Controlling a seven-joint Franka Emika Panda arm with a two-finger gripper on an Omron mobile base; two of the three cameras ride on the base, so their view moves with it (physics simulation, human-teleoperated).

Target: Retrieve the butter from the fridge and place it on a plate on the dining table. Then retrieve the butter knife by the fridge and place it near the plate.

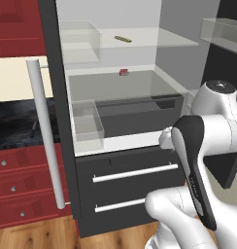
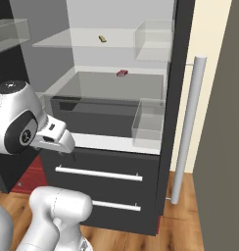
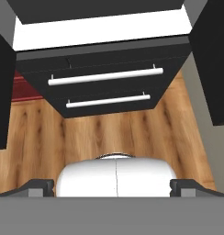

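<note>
The fridge (image 1: 130, 194) stands open in front of me, with its two dark drawers (image 3: 104, 87) shut below. The butter (image 1: 122, 38) (image 2: 102, 38), a small pale olive stick, lies on the upper glass shelf near the back. My gripper (image 3: 112, 186) hangs low in front of the drawers and points down at the wooden floor. Its two dark fingertips (image 3: 40, 187) stand wide apart, open, with nothing between them. A slim dark shape (image 1: 33, 128) on the black counter left of the fridge could be the butter knife, but it is too faint to tell. The plate and the dining table are out of view.
A tiny red item (image 1: 124, 72) (image 2: 122, 73) sits on the middle shelf. Clear bins (image 1: 86, 121) (image 2: 148, 120) hang at the sides. A long pale bar handle (image 1: 42, 131) (image 2: 187, 127) stands beside the opening. Red cabinets (image 1: 18, 175) lie to the left.
</note>
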